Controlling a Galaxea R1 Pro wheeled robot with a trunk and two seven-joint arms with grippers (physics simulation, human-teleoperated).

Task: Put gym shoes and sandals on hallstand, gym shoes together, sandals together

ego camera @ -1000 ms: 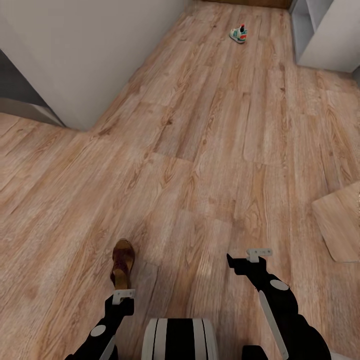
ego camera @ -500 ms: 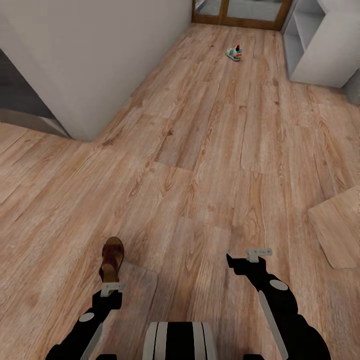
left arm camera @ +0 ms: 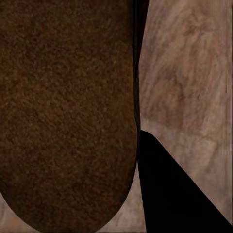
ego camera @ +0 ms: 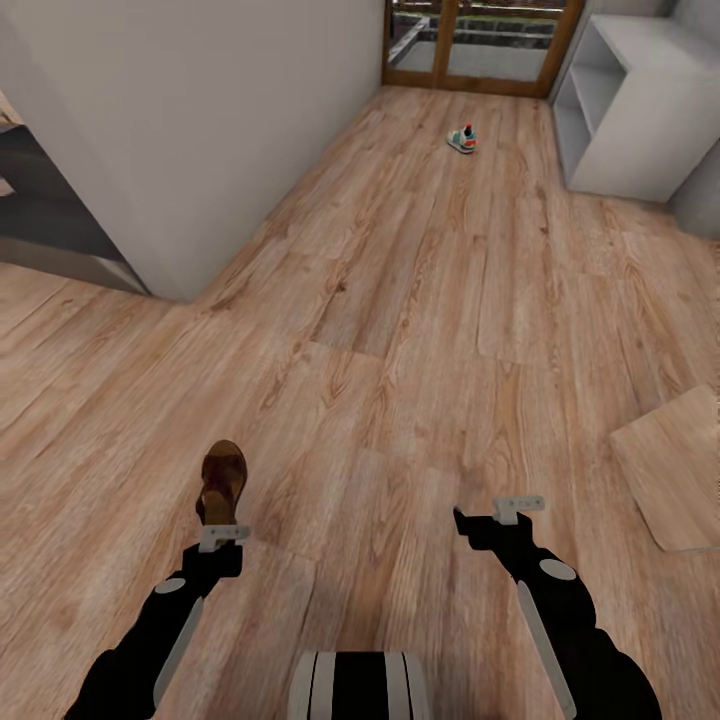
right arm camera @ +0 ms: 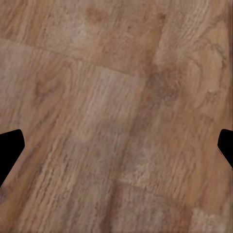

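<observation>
Brown sandal sits in the left gripper, toe pointing away from the robot, low over the floor; in the left wrist view the sandal fills the space right by one dark finger, so the jaws look clenched on it, heel end. Right gripper hangs near-right over bare planks, jaws spread wide with nothing between them, fingertips at the frame edges. One gym shoe lies far ahead on the floor, mid-corridor, near the glass door. Rack stands far right, light grey, well apart from the robot; the two open cubbies I can see look empty, top slab bare, the rest is cut off by the frame. Other sandal and other shoe: not located. Step in hand, as I judge it: carry the sandal down the corridor to the rack. To do it well, keep the grip tight and the sandal level and clear of the planks, drive straight, keep off the white wall corner at left, then stop square to the rack and leave room beside the sandal for its mate. Risk: a heel-only pinch could let the sandal swing or slip.
</observation>
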